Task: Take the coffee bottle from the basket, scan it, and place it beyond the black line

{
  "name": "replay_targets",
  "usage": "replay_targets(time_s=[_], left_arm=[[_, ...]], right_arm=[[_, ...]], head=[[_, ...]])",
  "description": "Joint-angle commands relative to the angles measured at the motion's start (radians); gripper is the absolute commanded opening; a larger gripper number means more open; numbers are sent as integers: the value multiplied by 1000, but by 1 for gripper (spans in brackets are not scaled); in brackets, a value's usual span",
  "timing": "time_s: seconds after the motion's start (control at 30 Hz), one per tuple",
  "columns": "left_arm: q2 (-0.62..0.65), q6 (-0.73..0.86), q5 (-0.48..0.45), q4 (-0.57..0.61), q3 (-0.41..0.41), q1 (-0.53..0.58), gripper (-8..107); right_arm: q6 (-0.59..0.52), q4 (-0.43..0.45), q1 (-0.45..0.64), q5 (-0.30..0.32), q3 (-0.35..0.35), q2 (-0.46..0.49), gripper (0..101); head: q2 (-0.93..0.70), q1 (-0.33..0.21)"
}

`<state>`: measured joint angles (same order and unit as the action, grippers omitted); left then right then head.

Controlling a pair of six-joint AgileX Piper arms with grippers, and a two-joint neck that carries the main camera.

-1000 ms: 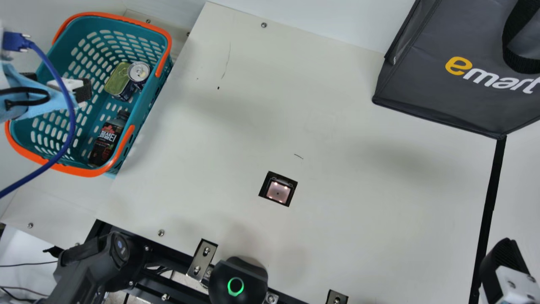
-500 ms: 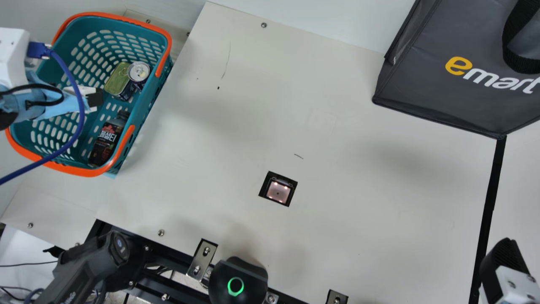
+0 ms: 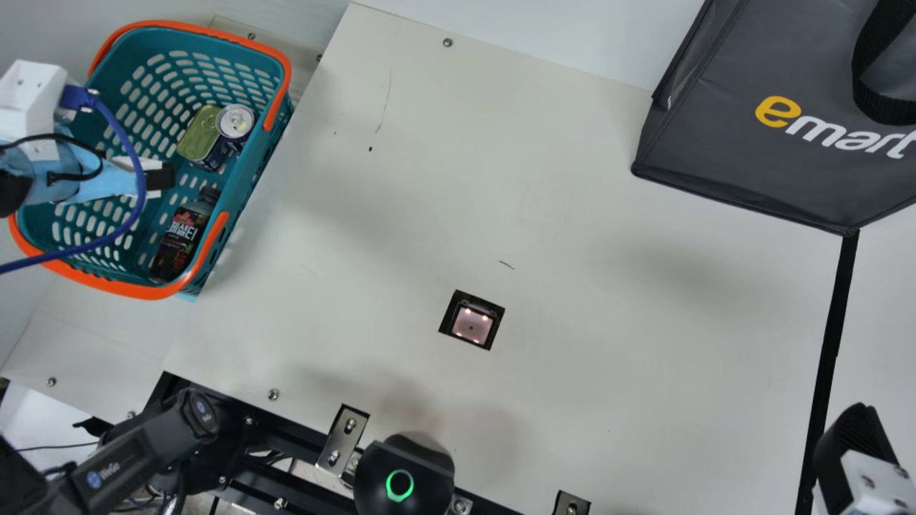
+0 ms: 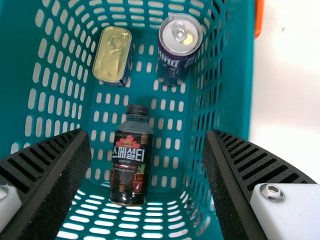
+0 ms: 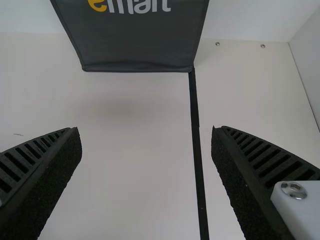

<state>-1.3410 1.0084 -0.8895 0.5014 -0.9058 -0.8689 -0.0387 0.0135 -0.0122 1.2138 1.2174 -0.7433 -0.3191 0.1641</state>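
On my feeds I read "emart", yellow "e" then white letters, across the dark grey bag (image 3: 723,150), and white "스페셜티" above small "COFFEE" on the coffee bottle (image 4: 131,165), while the pale lettering on the upright can (image 4: 171,64) is illegible to me.

In front of you is one basket (image 3: 250,168), and inside it you have one coffee bottle (image 4: 131,167), one flat tin (image 4: 111,54) and one round can (image 4: 177,47). You also have one dark bag (image 3: 715,129), one scanner window (image 3: 472,325) and one black line (image 3: 832,329).
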Motion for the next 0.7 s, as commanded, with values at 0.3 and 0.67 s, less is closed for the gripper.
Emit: replay_targets(time_s=[0.3,0.67], left_arm=[[-160,189,72,65,-1,-24,90],[-326,338,109,119,-32,-5,90]], right_arm=[[0,0,0,0,0,0,91],[0,0,0,0,0,0,91]], head=[[-2,-26],[-2,-26]])
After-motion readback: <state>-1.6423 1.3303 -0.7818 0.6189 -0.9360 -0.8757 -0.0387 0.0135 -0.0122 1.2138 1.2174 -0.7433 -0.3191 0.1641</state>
